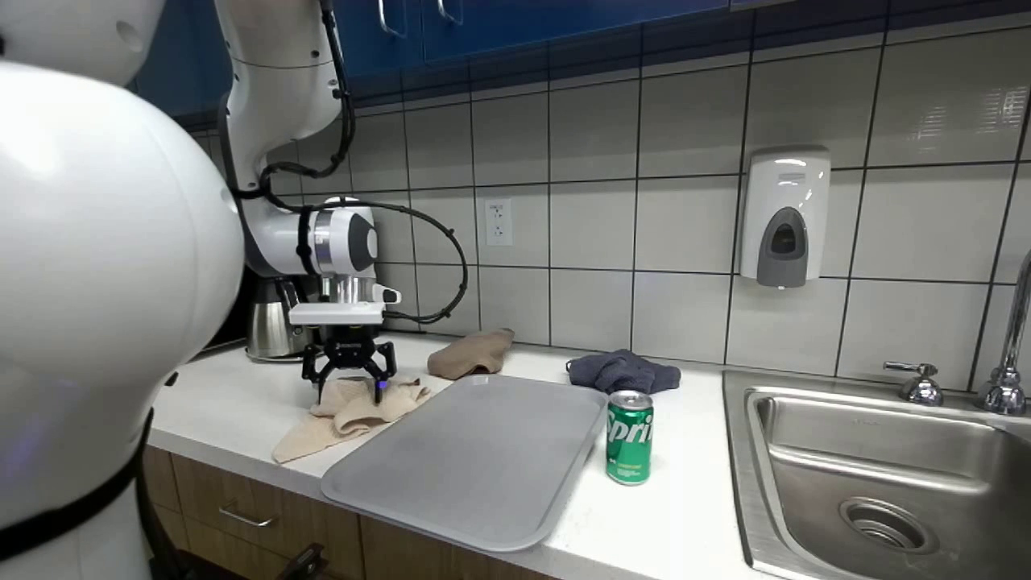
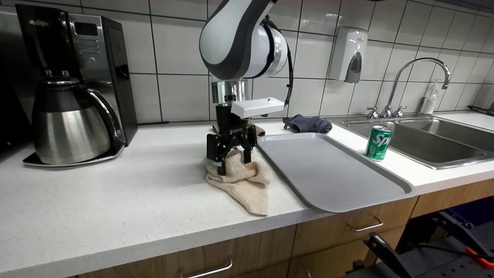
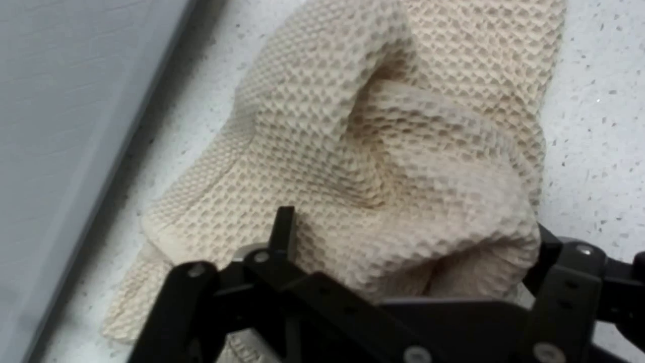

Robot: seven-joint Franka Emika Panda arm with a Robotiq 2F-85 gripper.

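Beige cloth [image 2: 245, 183] is lying beneath the claw [image 2: 234, 166] — jaws standing wide and unclenched, a fold bunching between them — and is trailing toward five o'clock from it in an exterior view.

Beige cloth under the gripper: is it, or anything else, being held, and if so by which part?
Nothing is held: the gripper stands open, its jaws spread astride a bunched part of the beige cloth without pinching it.
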